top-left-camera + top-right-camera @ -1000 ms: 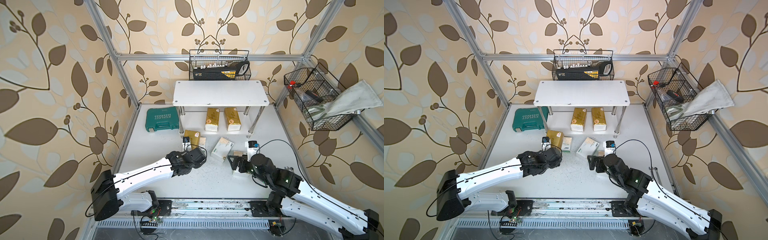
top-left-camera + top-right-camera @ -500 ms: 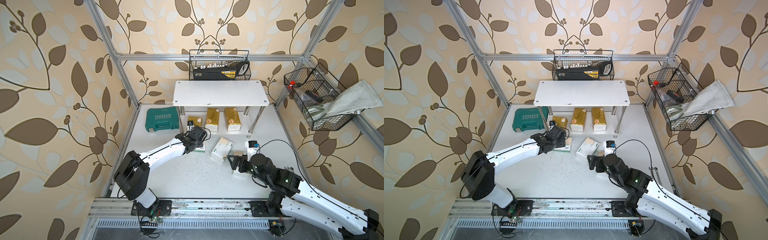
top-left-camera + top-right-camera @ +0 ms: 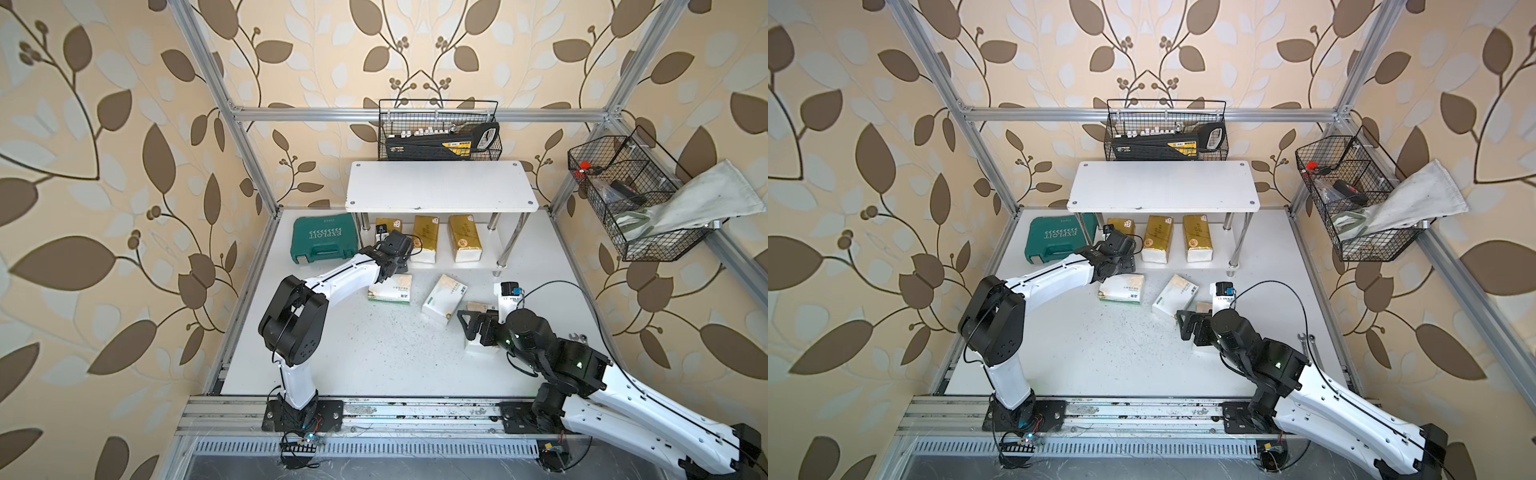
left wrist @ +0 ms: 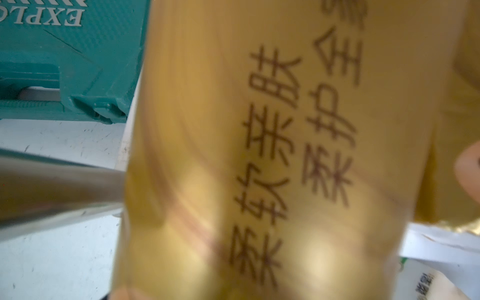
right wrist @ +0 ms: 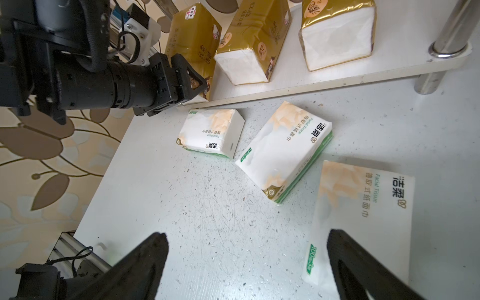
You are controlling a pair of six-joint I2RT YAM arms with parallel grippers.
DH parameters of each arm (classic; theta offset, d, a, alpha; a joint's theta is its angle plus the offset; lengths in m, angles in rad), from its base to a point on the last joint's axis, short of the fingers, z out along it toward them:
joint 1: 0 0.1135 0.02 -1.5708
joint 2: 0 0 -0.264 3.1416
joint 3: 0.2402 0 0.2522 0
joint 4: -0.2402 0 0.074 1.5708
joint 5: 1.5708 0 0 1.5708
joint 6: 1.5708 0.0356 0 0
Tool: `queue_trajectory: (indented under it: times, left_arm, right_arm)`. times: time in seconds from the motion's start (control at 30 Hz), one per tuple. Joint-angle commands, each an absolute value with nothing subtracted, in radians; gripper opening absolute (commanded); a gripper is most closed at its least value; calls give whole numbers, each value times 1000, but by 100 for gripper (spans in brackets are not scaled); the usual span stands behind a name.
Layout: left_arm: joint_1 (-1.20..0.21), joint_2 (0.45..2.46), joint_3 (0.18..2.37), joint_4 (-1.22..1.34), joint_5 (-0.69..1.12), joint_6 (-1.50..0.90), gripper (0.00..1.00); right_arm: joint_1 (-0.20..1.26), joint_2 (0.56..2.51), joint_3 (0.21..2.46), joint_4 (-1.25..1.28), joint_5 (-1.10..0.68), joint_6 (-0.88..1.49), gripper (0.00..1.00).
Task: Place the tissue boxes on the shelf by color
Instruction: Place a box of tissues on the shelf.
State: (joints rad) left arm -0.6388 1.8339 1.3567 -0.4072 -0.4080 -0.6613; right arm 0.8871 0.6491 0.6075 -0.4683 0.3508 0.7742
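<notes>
Stretching toward shelf (image 3: 440,187), left claw (image 5: 198,84) clamped on gold pack (image 5: 192,39), right claw (image 5: 246,236) apart

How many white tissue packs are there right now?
3, all on the table: one pack by the shelf, a middle pack, and a partly covered pack beneath the right tool.

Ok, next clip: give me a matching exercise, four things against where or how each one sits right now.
Things:
1. teal tool case
2. middle gold pack
3. white pack nearest the right gripper
4. shelf's top board

Places or states:
A. lies on the shelf's lower board
B. carries nothing
C. on the table beside the shelf
D. on the table, just below the open gripper

Pairs: 1-C, 2-A, 3-D, 4-B.
</notes>
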Motion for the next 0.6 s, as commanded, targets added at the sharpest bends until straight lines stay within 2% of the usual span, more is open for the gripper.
queue_trajectory:
  times: [0.0,0.47,0.57]
  left_arm:
    - [-618,1859,1422,-371,-395,-624,77]
    - [-576,1935,1492,-390,-363,-619,78]
    - [-576,1944,1503,-395,-360,-623,81]
  right_arm:
    - [883,630,597,-504,376,782,99]
    - [883,614,608,-537,385,772,99]
    - [883,610,613,-544,389,770,99]
